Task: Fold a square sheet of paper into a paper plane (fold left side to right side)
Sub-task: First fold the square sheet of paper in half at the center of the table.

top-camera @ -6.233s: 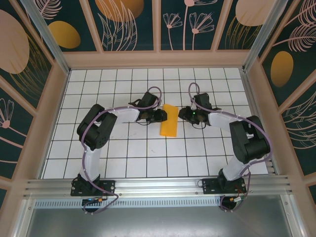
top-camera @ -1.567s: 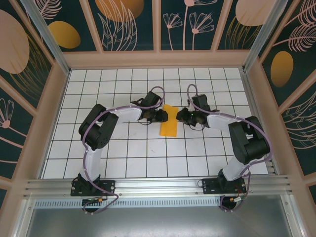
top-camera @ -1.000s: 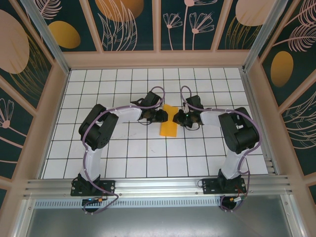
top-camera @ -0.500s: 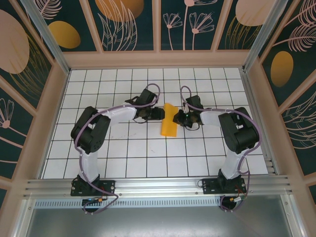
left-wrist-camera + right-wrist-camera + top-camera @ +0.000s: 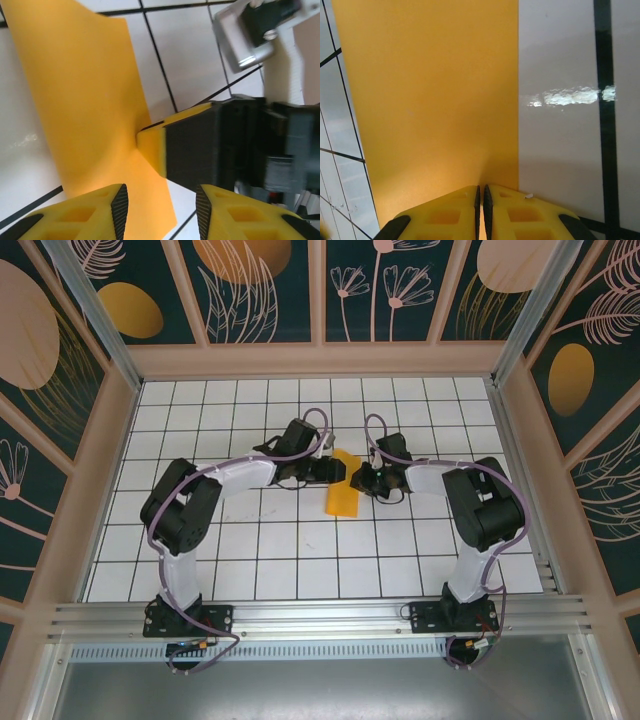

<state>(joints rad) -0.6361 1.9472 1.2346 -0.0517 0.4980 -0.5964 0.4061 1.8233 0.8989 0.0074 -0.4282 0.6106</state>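
From above: spot orange paper (image 5: 343, 496), a narrow strip, flat on tabletop (image 5: 250, 550), between left claw (image 5: 336, 470) and right claw (image 5: 357, 478). Left wrist: find left claw (image 5: 160, 205) parted over orange paper (image 5: 85, 100). Right wrist: find right claw (image 5: 481, 202) slightly parted at edge of orange paper (image 5: 435, 100).

Orange paper (image 5: 342, 495) lies folded into a narrow strip.

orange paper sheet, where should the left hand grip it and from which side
Take the thin orange paper sheet at its left long edge, coming in low from the left with the open left hand. It lies flat on the white tiled table, so only an edge can be pinched; the right hand is slightly open at the opposite edge.
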